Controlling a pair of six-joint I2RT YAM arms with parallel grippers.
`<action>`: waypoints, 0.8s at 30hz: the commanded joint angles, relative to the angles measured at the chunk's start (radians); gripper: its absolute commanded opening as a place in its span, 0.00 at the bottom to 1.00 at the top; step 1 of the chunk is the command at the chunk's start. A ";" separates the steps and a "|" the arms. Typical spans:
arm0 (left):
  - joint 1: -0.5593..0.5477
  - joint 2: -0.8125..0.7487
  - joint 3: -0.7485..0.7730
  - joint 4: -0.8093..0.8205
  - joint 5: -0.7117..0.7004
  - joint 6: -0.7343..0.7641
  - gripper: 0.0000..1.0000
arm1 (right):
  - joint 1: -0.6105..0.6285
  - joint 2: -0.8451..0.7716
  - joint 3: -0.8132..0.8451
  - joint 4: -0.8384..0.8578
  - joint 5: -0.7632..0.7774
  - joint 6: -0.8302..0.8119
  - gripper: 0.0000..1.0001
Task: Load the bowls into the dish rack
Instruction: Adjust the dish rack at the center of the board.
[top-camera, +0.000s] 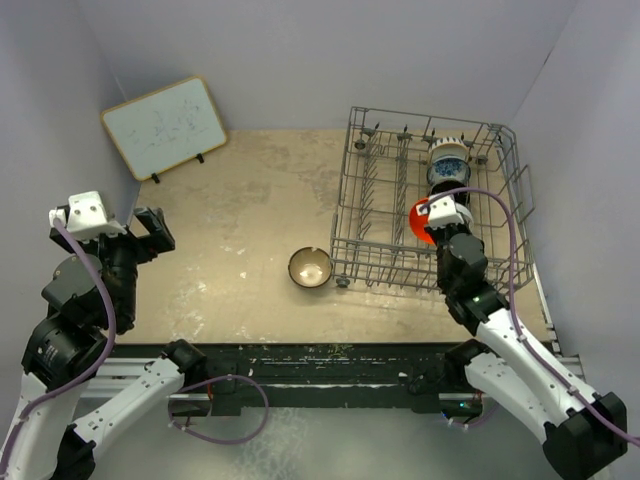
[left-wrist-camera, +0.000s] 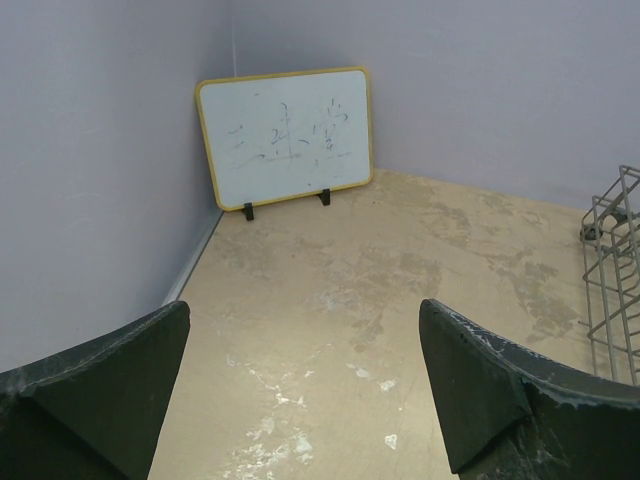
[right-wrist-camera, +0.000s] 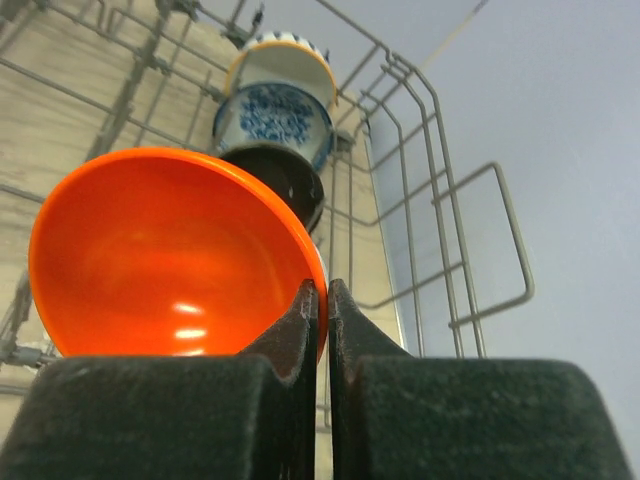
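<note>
orange-red bowl (right-wrist-camera: 170, 250) pinched by right gripper (right-wrist-camera: 322, 297), whiteboard (left-wrist-camera: 285, 135) scribbles seemingly illegible

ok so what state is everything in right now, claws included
left claw: open, empty, above the table
right claw: shut on the rim of the orange bowl
orange bowl: held on edge above the rack
black bowl: racked on edge
blue bowl: racked on edge behind it
pale bowl: racked at the far end
brown bowl: upright on the table, not loaded
rack: partly loaded
whiteboard: propped upright, scribbled on
</note>
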 joint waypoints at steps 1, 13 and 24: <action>-0.003 -0.004 -0.004 0.046 -0.011 0.002 0.99 | -0.010 0.017 0.001 0.241 -0.102 -0.073 0.00; -0.003 -0.013 -0.009 0.025 -0.031 -0.007 0.99 | -0.037 0.222 0.090 0.247 -0.212 -0.040 0.00; -0.003 -0.009 -0.021 0.024 -0.045 -0.008 0.99 | 0.036 0.444 0.179 0.247 -0.263 0.028 0.00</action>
